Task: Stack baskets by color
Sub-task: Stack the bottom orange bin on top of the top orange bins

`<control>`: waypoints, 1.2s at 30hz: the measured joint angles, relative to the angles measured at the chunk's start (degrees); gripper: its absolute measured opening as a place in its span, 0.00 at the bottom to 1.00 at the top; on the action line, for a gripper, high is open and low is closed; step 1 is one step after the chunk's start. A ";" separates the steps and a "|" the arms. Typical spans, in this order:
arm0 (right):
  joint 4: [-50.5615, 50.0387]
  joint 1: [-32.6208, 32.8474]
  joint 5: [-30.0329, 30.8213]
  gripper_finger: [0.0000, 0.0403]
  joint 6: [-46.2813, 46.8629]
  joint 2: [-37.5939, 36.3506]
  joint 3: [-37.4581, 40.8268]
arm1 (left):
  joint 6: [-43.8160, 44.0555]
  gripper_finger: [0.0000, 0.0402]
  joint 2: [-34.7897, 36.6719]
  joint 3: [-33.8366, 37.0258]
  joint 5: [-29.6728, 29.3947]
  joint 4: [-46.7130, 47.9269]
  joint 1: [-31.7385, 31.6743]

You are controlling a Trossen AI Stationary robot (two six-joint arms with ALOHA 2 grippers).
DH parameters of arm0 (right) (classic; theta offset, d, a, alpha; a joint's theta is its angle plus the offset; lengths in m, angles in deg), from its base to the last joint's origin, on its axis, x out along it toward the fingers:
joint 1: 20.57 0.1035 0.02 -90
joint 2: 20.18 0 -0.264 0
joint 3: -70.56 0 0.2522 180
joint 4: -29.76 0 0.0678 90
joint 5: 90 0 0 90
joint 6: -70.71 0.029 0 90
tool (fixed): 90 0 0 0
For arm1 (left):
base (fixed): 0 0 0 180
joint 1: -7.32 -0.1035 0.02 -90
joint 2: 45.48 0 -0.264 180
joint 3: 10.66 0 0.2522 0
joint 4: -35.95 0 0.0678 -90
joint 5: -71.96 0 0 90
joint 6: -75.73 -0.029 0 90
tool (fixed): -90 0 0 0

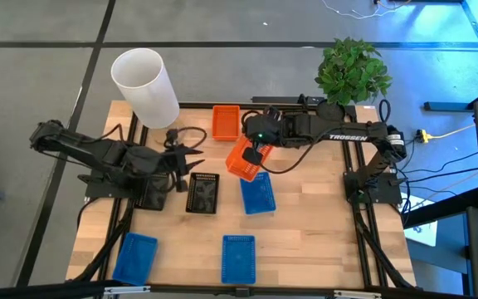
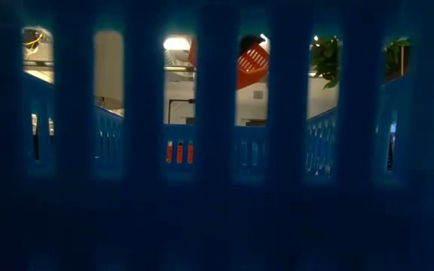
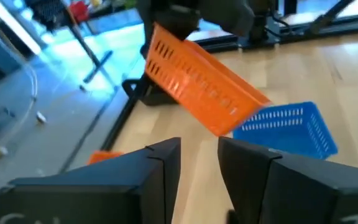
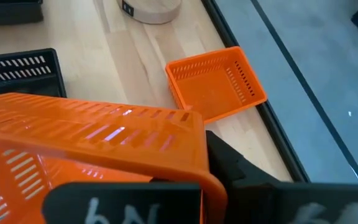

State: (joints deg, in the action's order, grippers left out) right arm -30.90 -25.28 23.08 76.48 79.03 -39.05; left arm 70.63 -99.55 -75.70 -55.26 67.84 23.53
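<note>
My right gripper (image 1: 254, 154) is shut on an orange basket (image 1: 244, 159), held tilted in the air above the far end of a blue basket (image 1: 257, 193). A second orange basket (image 1: 226, 121) rests on its base at the table's far edge, also visible in the right wrist view (image 4: 216, 84). A black basket (image 1: 203, 193) lies left of the blue one. My left gripper (image 3: 199, 163) is open and holds nothing. It hovers just beyond the black basket and points at the held orange basket (image 3: 197, 87). My right gripper pinches one end wall of the orange basket at its rim (image 4: 188, 169) between its two fingers. It comes slanting down from the table's right. The basket hangs below the fingers, tilted with its free end lower (image 3: 229, 118), clear of the table and of the blue basket.
Two more blue baskets (image 1: 135, 256) (image 1: 239, 257) lie near the front edge. One stands right against the low camera, and its wall (image 2: 217, 196) blocks most of that view. A tall white cylinder (image 1: 145, 87) stands at the far left and a potted plant (image 1: 353, 71) at the far right.
</note>
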 joint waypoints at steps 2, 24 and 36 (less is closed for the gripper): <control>0.17 0.02 2.17 0.00 1.39 0.00 0.00 | -3.86 0.25 -0.04 0.02 1.63 -1.17 -0.66; 8.99 -0.07 21.07 0.00 3.94 -0.01 0.00 | -36.55 0.25 -16.77 0.00 -16.86 -29.30 -1.65; 9.00 -0.04 21.50 0.00 2.89 -0.01 0.00 | -34.33 0.25 -22.09 -0.03 -24.85 -33.18 -3.24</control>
State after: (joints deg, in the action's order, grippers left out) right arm -21.90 -25.33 44.58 79.37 79.02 -39.05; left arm 36.30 -121.64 -75.73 -80.10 34.65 20.29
